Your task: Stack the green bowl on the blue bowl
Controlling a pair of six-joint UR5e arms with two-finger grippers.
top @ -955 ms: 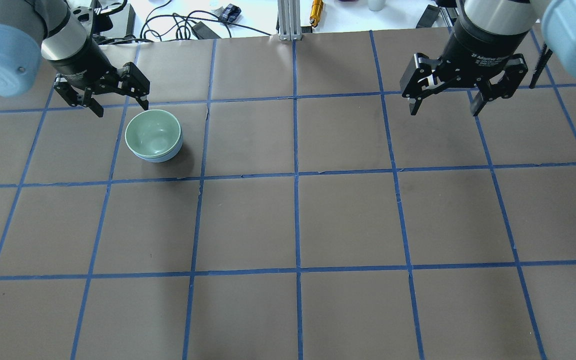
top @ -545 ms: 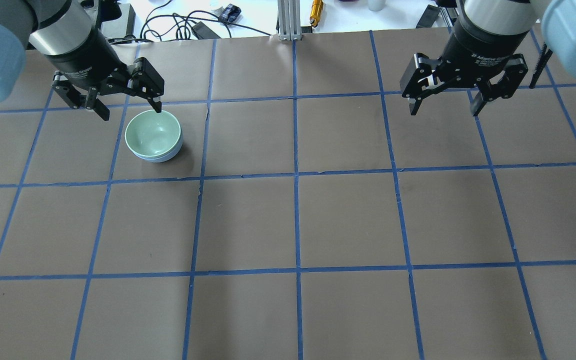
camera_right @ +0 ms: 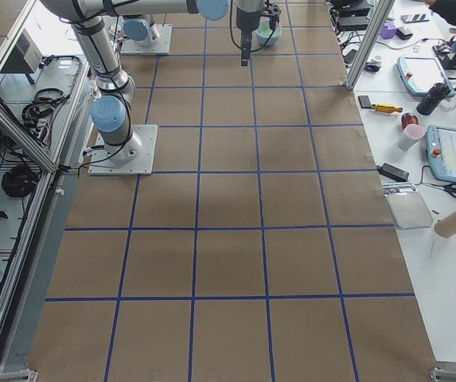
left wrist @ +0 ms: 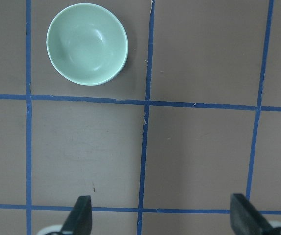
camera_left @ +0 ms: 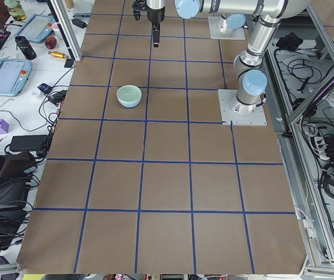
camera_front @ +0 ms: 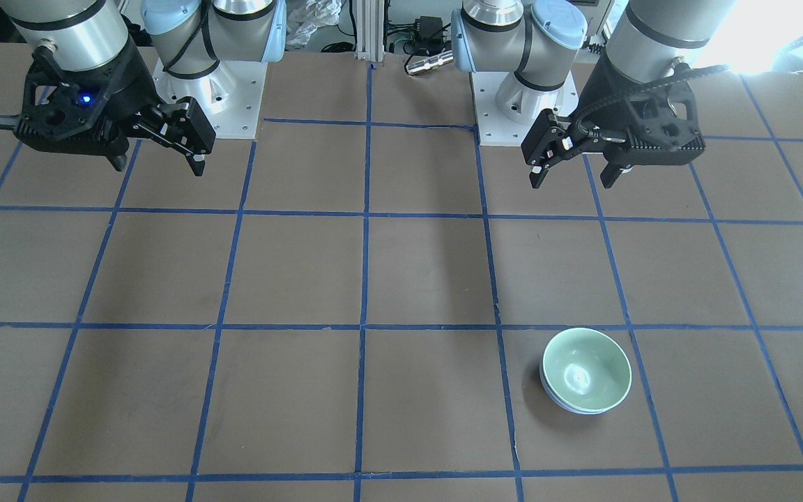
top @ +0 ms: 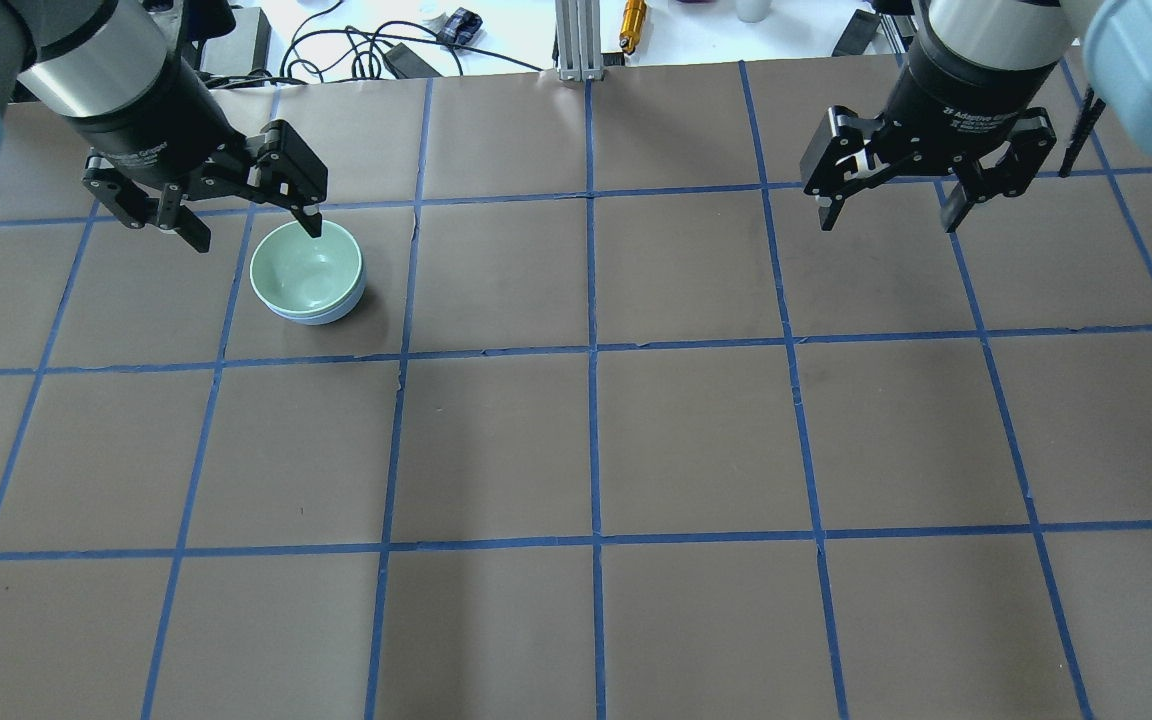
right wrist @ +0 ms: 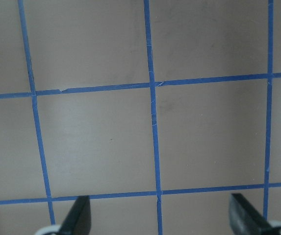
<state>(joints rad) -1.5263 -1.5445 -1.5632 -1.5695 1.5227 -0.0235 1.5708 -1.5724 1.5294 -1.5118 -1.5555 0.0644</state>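
The green bowl (top: 304,268) sits nested inside the blue bowl (top: 334,315) on the brown table, and only a thin blue edge shows under it. The stack also shows in the front-facing view, green bowl (camera_front: 586,369) over blue bowl (camera_front: 567,406), and in the left wrist view (left wrist: 87,43). My left gripper (top: 256,235) is open and empty. It hangs above the table on the robot's side of the stack (camera_front: 571,183), clear of the bowls. My right gripper (top: 887,222) is open and empty over bare table far to the right (camera_front: 159,167).
The table is brown paper with a blue tape grid (top: 591,350). Cables, an aluminium post (top: 573,40) and small tools lie beyond the far edge. The arm bases (camera_front: 213,90) stand at the robot's side. Tablets and clutter fill a side bench (camera_left: 6,76).
My left gripper, still open, has shifted a little to the right and looks larger, higher above the table. The bowls and my right arm have not moved.
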